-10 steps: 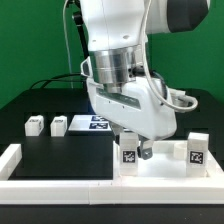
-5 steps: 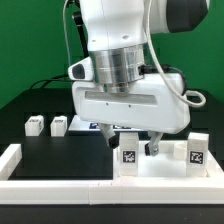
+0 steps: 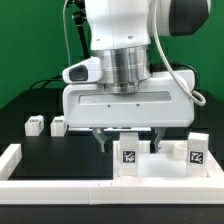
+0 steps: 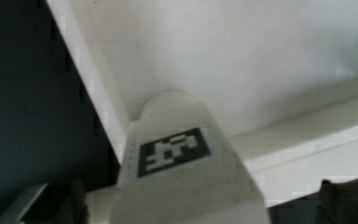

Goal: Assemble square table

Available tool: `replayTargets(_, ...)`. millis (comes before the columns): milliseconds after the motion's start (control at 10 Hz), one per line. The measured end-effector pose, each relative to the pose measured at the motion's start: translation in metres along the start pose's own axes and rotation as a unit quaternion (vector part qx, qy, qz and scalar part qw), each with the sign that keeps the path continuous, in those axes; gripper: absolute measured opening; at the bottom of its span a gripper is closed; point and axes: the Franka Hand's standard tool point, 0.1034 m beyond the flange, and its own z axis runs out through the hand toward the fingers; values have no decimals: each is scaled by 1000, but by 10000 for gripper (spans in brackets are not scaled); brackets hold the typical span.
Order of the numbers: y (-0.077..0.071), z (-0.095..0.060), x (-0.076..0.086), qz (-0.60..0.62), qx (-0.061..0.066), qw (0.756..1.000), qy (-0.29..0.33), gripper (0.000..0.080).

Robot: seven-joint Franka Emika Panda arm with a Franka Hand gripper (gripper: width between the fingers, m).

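Looking at the exterior view, I see the arm coming straight down, wrist vertical, with the broad hand body turned square to the camera. The gripper (image 3: 126, 143) sits low over the white tabletop (image 3: 165, 170), jaws spread wide. One of the fingers (image 3: 100, 140) stands on each side of the upright tagged leg (image 3: 128, 156), with a gap on both sides and no contact that I can make out. The wrist view agrees: tagged leg (image 4: 172, 150) centred, dark fingertips (image 4: 34, 205) well out to its sides, tabletop (image 4: 229, 60) beyond it. The tabletop lies toward the exterior view's right, by the white border rail (image 3: 50, 180). A second leg (image 3: 196, 150) stands on it further right. Two more legs (image 3: 34, 125) (image 3: 58, 125) sit apart on the black table (image 3: 50, 150) at the exterior view's left
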Motion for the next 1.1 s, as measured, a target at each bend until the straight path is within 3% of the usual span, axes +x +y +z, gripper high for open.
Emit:
replayTargets(100,0,0,0,8,0,1000,0,636)
replayTargets(200,0,0,0,47,1,999,0,445)
replayTargets(300,0,0,0,80,1,997,0,445)
replayTargets(400,2,1,0,111,0,994,-1,294)
replayTargets(600,2,1,0,166,0,986,-1,294)
replayTargets(800,7,-1,2,336,7,942,-6,294)
replayTargets(900,5,-1,0,427,3,904,-15,294)
replayTargets(1100,1,-1,1,552,10,833,-28,294)
